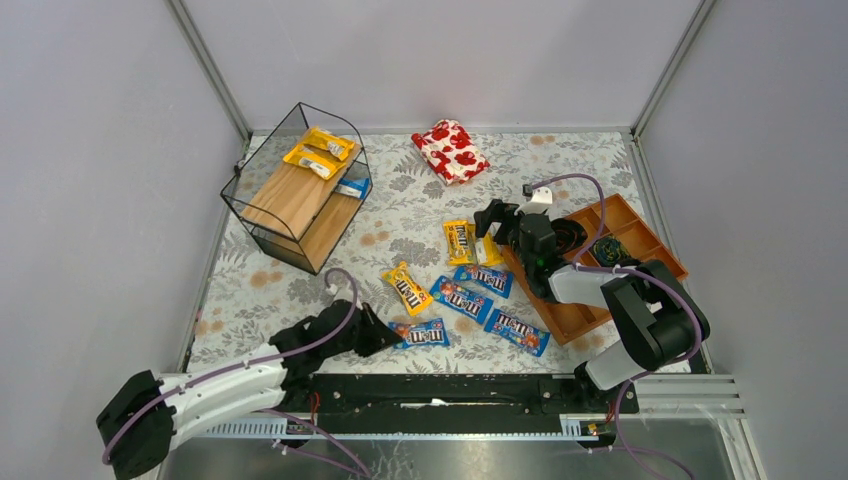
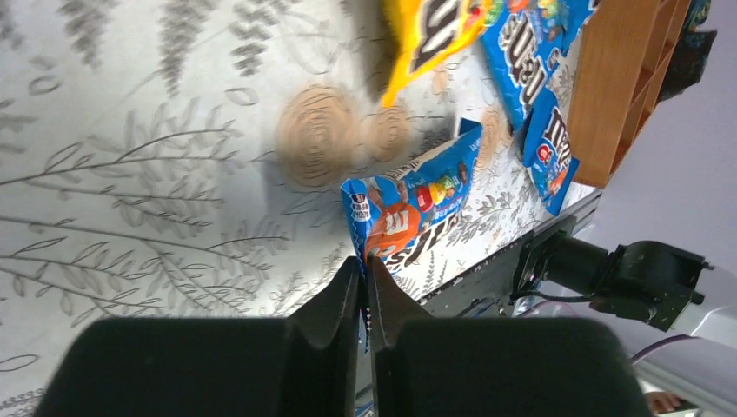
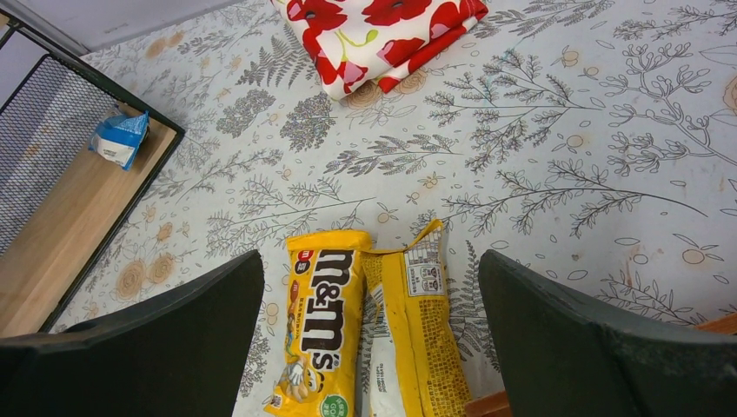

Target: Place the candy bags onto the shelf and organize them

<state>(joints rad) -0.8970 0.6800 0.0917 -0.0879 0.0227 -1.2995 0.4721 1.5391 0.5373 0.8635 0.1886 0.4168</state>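
The black wire shelf point(image 1: 262, 215) stands at the back left, with two yellow candy bags point(image 1: 320, 152) on its upper board and a blue one point(image 1: 352, 187) on the lower board. Several yellow and blue bags lie on the table's middle. My left gripper point(image 1: 378, 335) point(image 2: 365, 265) is shut on the crimped edge of a blue bag point(image 1: 422, 333) point(image 2: 417, 204) lying near the front edge. My right gripper point(image 1: 492, 225) point(image 3: 369, 261) is open, its fingers well above the table near two yellow bags lying side by side point(image 3: 317, 330) point(image 3: 417, 330).
A red-and-white floral pouch point(image 1: 451, 150) point(image 3: 382, 35) lies at the back centre. An orange-brown compartment tray point(image 1: 630, 225) point(image 2: 626, 87) sits at the right, under the right arm. Blue bags point(image 1: 483, 279) point(image 1: 517, 331) lie beside the tray. The shelf's lower board point(image 3: 69, 217) shows in the right wrist view.
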